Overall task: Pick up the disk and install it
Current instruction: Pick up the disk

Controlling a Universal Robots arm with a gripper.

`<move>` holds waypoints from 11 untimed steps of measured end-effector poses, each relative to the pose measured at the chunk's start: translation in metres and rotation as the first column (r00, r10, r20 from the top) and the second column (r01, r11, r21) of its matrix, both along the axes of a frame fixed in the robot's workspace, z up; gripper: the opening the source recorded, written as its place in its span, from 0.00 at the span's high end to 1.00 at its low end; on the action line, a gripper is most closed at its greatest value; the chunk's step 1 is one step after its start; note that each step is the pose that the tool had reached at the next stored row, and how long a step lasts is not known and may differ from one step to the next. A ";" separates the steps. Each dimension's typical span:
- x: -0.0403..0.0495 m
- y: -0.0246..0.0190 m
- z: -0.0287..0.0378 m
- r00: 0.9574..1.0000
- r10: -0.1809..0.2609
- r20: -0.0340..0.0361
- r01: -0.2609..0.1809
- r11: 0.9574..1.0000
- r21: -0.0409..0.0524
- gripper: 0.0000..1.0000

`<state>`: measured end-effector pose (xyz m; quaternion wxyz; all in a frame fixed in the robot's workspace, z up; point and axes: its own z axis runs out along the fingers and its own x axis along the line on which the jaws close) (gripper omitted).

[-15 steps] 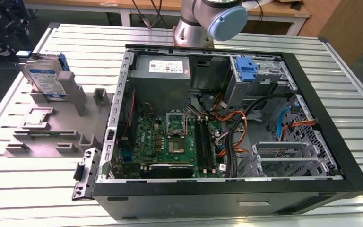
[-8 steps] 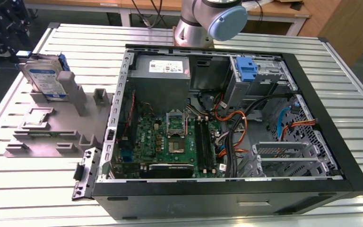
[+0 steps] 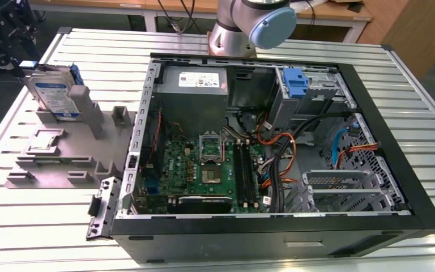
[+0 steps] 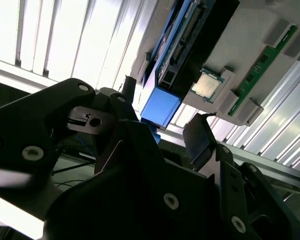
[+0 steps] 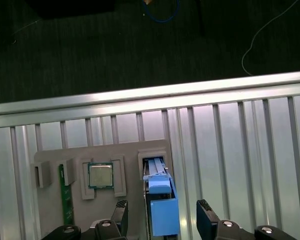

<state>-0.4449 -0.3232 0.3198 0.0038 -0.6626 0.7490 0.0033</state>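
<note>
The gripper (image 5: pixel 162 204) holds its fingers (image 5: pixel 205 212) wide apart, one on each side of the disk (image 5: pixel 155 168). The disk looks hard, flat and easy to break. Its blue rails (image 5: pixel 165 220) seem best to grip.

A ribbed aluminium table (image 3: pixel 429 113), its slats catching bright glare from overhead light, stands on a dark carpeted floor (image 5: pixel 115 45), and beyond it in the exterior view are a pale wooden bench (image 3: pixel 104 4) on white legs and a brown wooden panel (image 3: pixel 418 31).
</note>
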 end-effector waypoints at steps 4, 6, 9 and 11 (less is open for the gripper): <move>0.0000 0.0000 0.0005 1.000 0.000 0.000 0.000 1.000 0.000 0.35; 0.0000 0.0000 0.0005 1.000 0.000 0.000 0.000 1.000 0.000 0.35; 0.0000 0.0000 0.0006 1.000 0.000 0.000 0.000 1.000 0.000 0.35; 0.0000 0.0000 0.0006 1.000 0.000 0.000 0.000 1.000 0.000 0.35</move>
